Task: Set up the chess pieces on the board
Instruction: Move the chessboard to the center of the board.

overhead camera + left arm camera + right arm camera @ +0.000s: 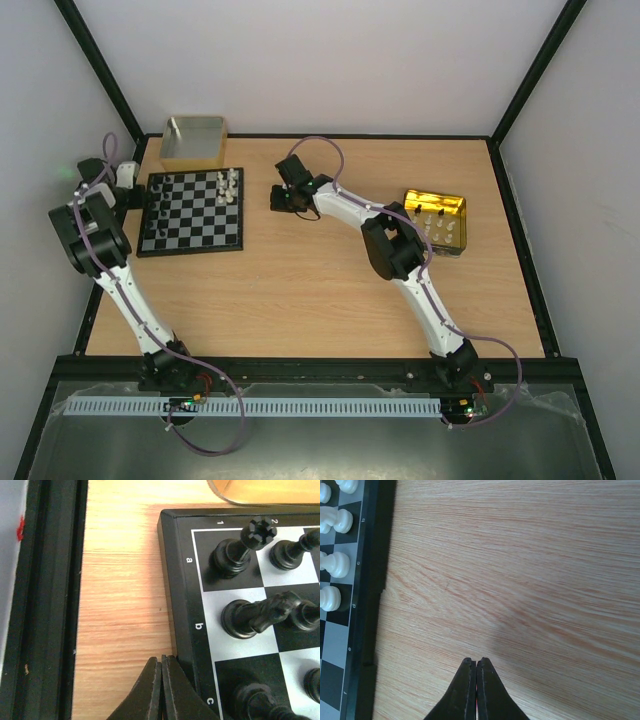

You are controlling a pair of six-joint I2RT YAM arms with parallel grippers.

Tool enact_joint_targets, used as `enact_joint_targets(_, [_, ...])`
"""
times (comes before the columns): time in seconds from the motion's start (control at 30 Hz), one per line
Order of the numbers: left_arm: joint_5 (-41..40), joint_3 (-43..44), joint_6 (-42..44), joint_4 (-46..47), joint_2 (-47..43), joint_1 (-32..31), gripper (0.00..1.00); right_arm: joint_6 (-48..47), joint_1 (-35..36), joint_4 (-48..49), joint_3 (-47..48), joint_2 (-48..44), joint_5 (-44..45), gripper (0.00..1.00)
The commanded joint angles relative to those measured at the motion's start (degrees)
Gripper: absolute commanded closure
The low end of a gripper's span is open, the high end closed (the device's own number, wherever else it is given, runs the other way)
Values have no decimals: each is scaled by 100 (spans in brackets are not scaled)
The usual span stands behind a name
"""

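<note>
The chessboard (190, 228) lies at the far left of the table. Black pieces (158, 197) stand along its left side and several white pieces (229, 184) at its far right corner. My left gripper (133, 199) is shut and empty, its tips (161, 658) low on the table against the board's black border (174, 575) by row c. A black rook (234, 550) and a black knight (260, 612) stand close by. My right gripper (279, 198) is shut and empty over bare wood (476, 661), right of the board's edge (375, 580) and of white pieces (335, 564).
A shiny gold tin (447, 204) at the right holds several white pieces (440, 225). A grey box with a tan rim (193, 140) stands just behind the board. A black frame rail (45, 600) runs along the table's left edge, close to my left gripper.
</note>
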Motion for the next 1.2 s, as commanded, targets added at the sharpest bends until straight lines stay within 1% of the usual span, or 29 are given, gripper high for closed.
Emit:
enact_joint_targets(0.0, [79, 113, -183, -435, 307, -125, 98, 44, -16, 50, 139, 145, -72, 98])
enact_joint_targets(0.13, [209, 24, -220, -500, 286, -179, 98, 42, -12, 92, 156, 152, -132, 98])
enact_joint_targets(0.47, [397, -745, -82, -393, 9, -286, 97, 208, -11, 196, 141, 171, -241, 98])
enact_joint_targets(0.87, [617, -884, -53, -586, -200, -604, 98, 283, -16, 315, 90, 176, -303, 98])
enact_joint_targets(1.17, [684, -1214, 182, -814, -532, -802, 98, 248, -12, 515, -466, -134, -226, 98])
